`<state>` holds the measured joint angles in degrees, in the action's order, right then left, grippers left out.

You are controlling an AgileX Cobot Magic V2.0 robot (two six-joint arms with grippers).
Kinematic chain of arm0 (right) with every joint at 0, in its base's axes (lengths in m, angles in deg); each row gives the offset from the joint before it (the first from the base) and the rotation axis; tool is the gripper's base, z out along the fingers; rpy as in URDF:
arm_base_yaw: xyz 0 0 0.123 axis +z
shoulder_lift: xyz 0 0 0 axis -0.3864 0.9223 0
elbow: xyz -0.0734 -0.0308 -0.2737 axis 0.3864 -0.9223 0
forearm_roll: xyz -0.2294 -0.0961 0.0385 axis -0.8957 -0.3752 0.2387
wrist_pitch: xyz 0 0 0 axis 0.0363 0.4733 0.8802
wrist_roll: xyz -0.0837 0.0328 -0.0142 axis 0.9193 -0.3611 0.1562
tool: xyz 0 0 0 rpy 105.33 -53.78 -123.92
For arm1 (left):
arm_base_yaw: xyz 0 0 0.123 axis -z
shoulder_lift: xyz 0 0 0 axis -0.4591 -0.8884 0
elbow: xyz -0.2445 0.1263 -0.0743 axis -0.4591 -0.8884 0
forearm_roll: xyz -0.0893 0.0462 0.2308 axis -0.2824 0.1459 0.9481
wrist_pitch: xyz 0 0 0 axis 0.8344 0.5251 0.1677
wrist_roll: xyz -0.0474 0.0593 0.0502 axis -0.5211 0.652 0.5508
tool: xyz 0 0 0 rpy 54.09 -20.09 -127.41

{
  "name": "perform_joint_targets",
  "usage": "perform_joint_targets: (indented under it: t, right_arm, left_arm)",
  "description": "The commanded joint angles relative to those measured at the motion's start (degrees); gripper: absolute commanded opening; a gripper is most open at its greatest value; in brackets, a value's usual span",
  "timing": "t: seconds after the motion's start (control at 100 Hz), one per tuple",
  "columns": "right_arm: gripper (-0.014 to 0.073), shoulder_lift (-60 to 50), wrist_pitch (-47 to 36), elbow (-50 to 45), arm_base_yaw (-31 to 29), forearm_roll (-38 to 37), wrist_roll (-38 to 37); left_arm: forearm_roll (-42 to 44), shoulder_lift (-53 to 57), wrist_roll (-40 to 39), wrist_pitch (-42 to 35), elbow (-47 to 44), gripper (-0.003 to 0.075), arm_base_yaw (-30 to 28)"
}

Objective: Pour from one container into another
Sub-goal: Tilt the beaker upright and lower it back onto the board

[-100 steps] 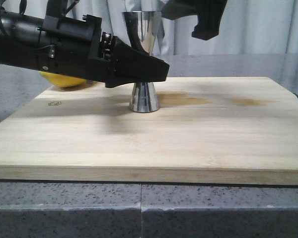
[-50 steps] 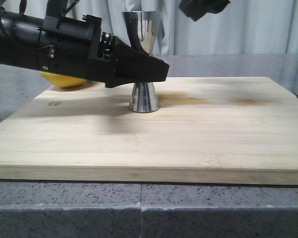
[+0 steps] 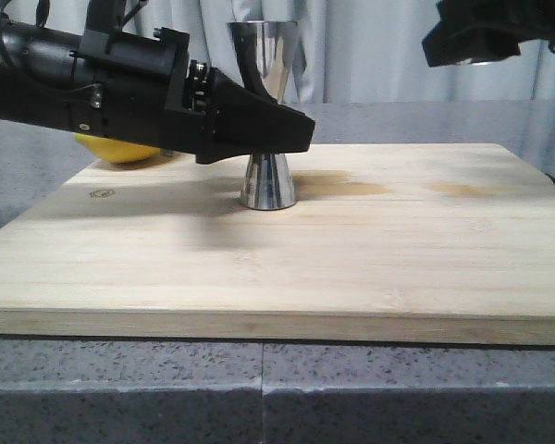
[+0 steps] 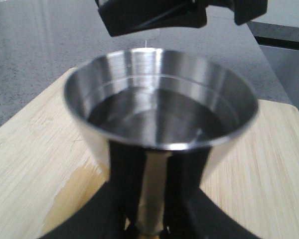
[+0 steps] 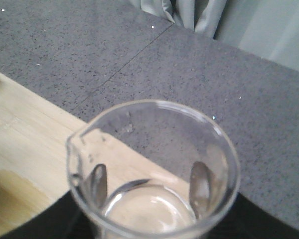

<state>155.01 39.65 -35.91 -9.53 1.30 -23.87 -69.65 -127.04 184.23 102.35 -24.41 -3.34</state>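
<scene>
Bamboo board [image 3: 370, 268] covers most of the table, stained near its far edge. On it, toward that edge, the steel jigger [image 3: 267, 120] stands upright with liquid in its cup, the left gripper [image 3: 291, 139] clenched on its waist. The right gripper [image 3: 472, 42] hangs high over the far right corner, grasping the upright glass beaker [image 5: 152, 169], nearly empty, well apart from the jigger.

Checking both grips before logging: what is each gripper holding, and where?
Left gripper clamps the jigger at its narrow waist. Right gripper holds the glass beaker by its lower sides.
</scene>
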Motion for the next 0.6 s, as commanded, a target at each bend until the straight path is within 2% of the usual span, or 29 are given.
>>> perform_joint_targets:
  t: [0.0,0.34,0.44,0.59]
  right_arm:
    - [0.0269,-2.0,-8.6,-1.2,-3.1,1.8,-0.7]
    - [0.0269,-0.1,-20.7,-7.5,-8.7,1.8,2.9]
    - [0.0269,2.1,-25.1,-7.7,-8.8,1.8,6.0]
    - [0.0269,5.9,-26.0,-7.7,-8.9,3.6,11.6]
  left_arm:
    - [-4.6,2.4,-0.4,4.0,1.6,0.0135,0.3]
    - [-4.6,2.4,-0.4,4.0,1.6,0.0135,0.3]
    - [-4.6,2.4,-0.4,4.0,1.6,0.0135,0.3]
    - [-4.6,2.4,-0.4,4.0,1.6,0.0135,0.3]
